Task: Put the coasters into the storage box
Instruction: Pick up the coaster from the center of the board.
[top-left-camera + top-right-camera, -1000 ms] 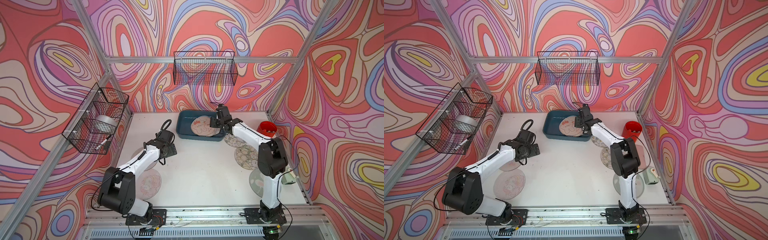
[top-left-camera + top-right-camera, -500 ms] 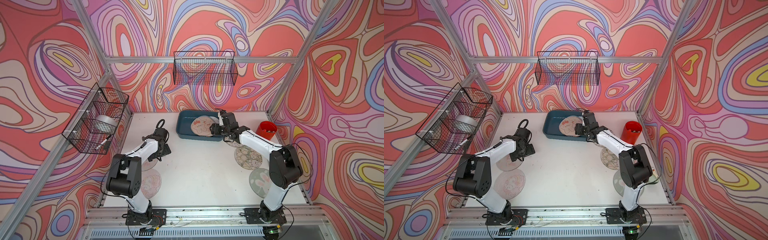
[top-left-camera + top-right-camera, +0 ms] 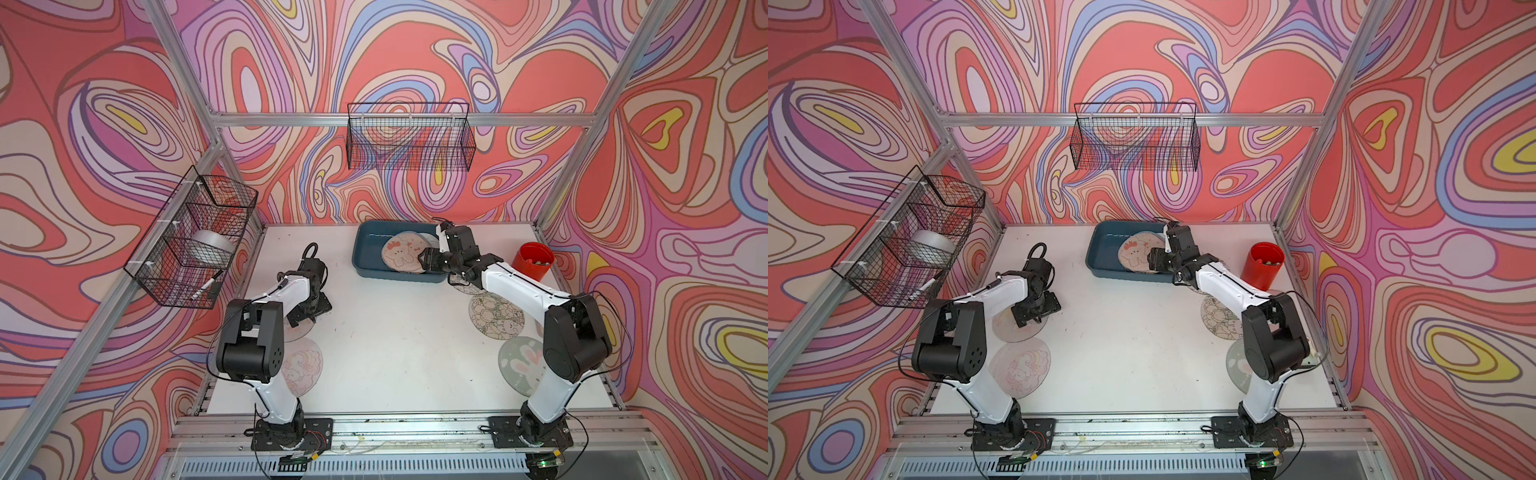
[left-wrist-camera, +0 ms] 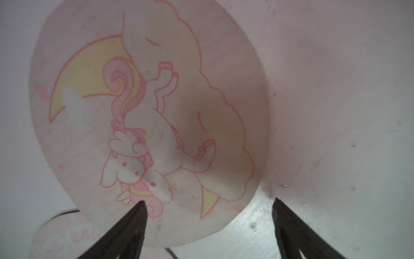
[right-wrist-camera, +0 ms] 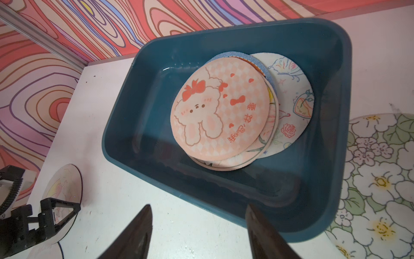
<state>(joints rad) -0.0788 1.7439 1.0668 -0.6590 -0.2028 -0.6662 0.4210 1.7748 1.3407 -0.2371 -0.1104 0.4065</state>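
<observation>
Step judged: pick-up. Left hand (image 4: pixel 209 200) spread, empty, straddled rim of unicorn coaster (image 4: pixel 156 101) on desk (image 4: pixel 336 112) beneath. Right hand (image 5: pixel 198 207) spread, empty; storage box (image 5: pixel 336 125), coasters (image 5: pixel 219 112) stacked inside, lay ahead. Next needed: pinch rim, lift.

The left arm is folded low, left gripper (image 4: pixel 208 201) pointing down, jaws spread, empty; the right arm is stretched far forward, right gripper (image 5: pixel 199 207) likewise parted, holding nothing.

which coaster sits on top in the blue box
The peach checked coaster with the white rabbit and red bows; the others peek out beneath it.
</observation>
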